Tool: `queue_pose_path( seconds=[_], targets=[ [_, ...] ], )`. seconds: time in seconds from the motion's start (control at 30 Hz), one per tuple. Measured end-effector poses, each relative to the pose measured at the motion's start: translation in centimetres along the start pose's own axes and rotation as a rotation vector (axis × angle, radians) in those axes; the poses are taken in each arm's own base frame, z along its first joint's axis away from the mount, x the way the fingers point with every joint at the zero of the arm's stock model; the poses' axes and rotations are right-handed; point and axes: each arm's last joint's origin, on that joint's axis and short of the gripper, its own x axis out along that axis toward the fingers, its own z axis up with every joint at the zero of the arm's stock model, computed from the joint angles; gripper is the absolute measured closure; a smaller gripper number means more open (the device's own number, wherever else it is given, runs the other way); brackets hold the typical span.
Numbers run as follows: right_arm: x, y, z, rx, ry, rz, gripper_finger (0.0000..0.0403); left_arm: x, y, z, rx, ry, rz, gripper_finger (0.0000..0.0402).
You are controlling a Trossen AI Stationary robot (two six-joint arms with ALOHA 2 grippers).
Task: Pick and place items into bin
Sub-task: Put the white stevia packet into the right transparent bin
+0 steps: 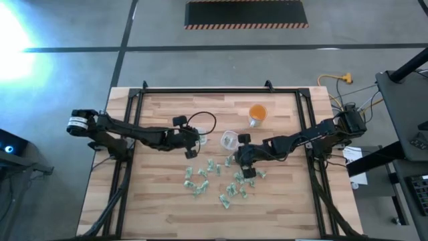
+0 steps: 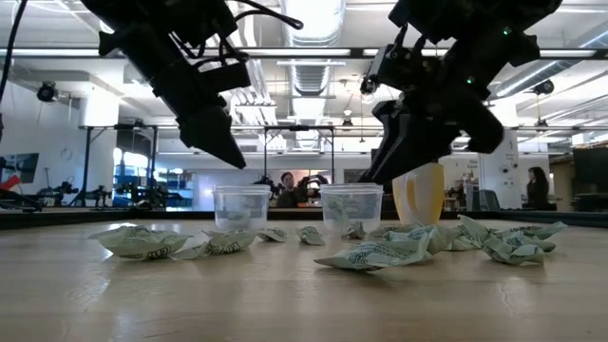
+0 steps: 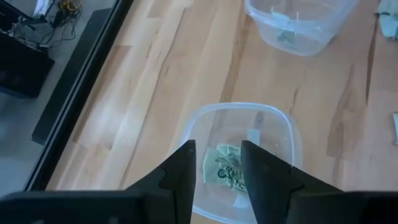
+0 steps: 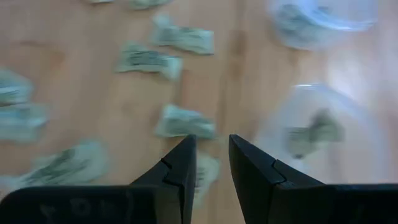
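Two dark robot arms work over a wooden table (image 1: 160, 194) strewn with small crumpled green-and-white wrappers (image 1: 227, 186), seen here from overhead, from table height and from each wrist. Nearest the low camera, the wrappers (image 2: 375, 255) lie in a loose band across the boards, most of them toward the right arm's side. Above that scatter hangs the right gripper (image 1: 248, 173), its fingers (image 4: 180, 174) set a narrow gap apart with nothing between them, pointing down at the pieces (image 4: 185, 122) below. Just beyond the scatter stand two clear plastic cups (image 2: 242, 207) side by side, slightly apart. The left gripper (image 1: 192, 148) hovers directly over one clear cup (image 3: 239, 158), fingers (image 3: 183, 171) parted a little and holding nothing; a wrapper (image 3: 225, 171) lies on that cup's bottom. The second clear cup (image 3: 298, 25), near the right gripper, also holds a wrapper (image 3: 285, 34). Farther back, an orange cup (image 1: 257, 114) stands alone toward the table's far edge, well apart from the arms. Beyond the table, a person (image 2: 286, 186) sits in the room behind, and another person (image 2: 538, 185) stands at far right.
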Motion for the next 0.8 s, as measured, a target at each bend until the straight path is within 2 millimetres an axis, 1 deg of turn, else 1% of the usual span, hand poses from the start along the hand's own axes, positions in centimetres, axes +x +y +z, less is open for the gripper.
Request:
queue_pose_path(
  seconds=[0.07, 0.4, 0.67, 0.8],
  targets=[
    [0.0, 0.1, -0.2, 0.001, 0.019, 0.029, 0.0319, -0.2, -0.1, 0.1, 0.001, -0.007, -0.005, 0.029],
    [-0.1, 0.4, -1.4, 0.081, 0.147, 0.038, 0.0319, -0.6, -0.5, 0.0, 0.014, -0.014, -0.02, 0.029],
    [0.0, 0.5, -1.9, 0.134, 0.156, 0.033, 0.0319, -0.7, -0.6, -0.1, 0.016, -0.013, -0.023, 0.029],
    [0.7, 0.6, -2.4, 0.143, 0.181, 0.032, 0.0319, -0.8, -0.8, -0.2, 0.023, -0.008, -0.027, 0.029]
  ],
)
